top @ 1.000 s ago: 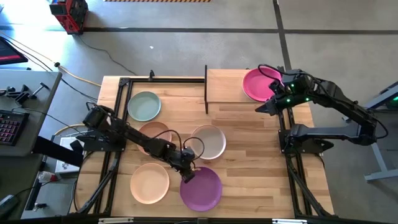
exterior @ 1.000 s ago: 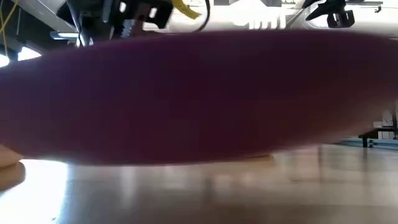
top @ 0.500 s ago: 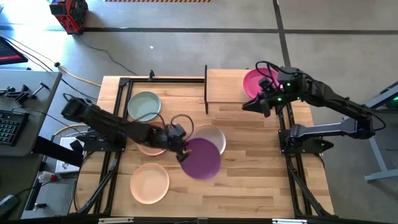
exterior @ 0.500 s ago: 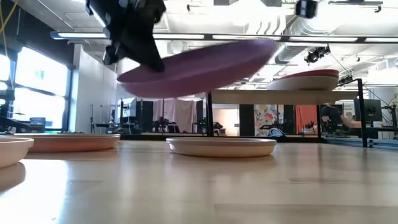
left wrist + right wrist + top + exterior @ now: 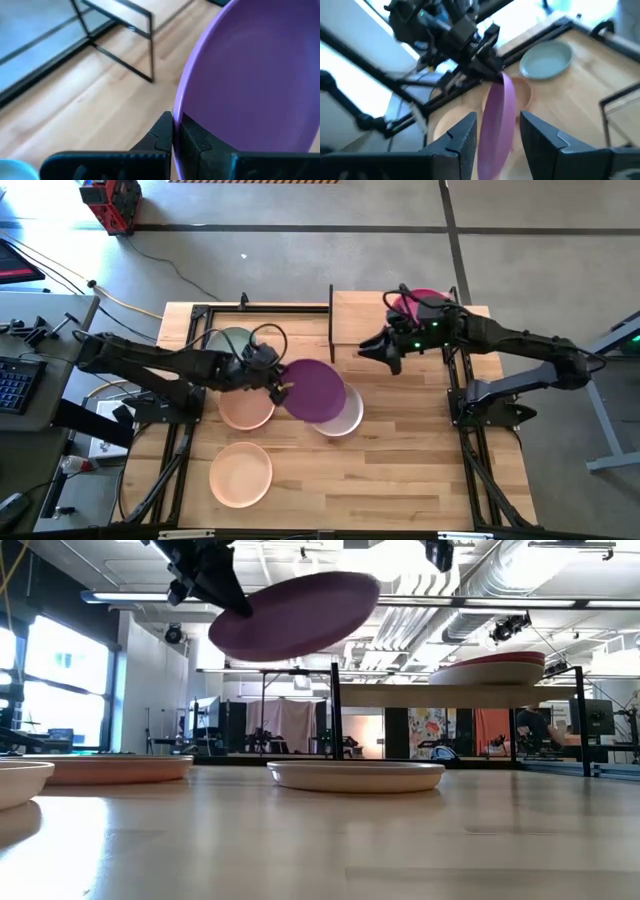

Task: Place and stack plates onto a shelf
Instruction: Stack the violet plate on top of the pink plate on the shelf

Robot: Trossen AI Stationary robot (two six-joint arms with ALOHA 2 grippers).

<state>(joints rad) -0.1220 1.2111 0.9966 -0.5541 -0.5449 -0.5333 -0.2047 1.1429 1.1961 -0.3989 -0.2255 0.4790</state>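
Note:
My left gripper [image 5: 281,386] is shut on the purple plate [image 5: 316,390] and holds it in the air over the table's middle, above the off-white plate [image 5: 345,421]. In the low view the purple plate [image 5: 295,612] is tilted. My right gripper [image 5: 374,353] is open and hovers just off the near edge of the shelf [image 5: 358,320], facing the purple plate [image 5: 500,125] without touching it. A magenta plate [image 5: 408,307] lies on the shelf, partly hidden by the right arm. My left gripper pinches the purple plate's rim [image 5: 176,114] between its two fingers [image 5: 162,134], one on the plate's upper face and one under it. The fingers come slanting down from the table's left. The plate is lifted clear, tilted, and sticks out beyond the fingers toward the shelf.
On the table lie a sage green plate [image 5: 233,343], a terracotta plate [image 5: 246,410] and a pale peach plate [image 5: 240,474]. The off-white plate [image 5: 355,775] rests under the carried one. The black posts [image 5: 331,330] of the shelf stand at its left end.
My left gripper has lifted the purple plate off the table near the near edge and carried it up and toward the far edge, toward the shelf. My right gripper has moved left, away from the magenta plate and off the shelf, toward the table's middle.

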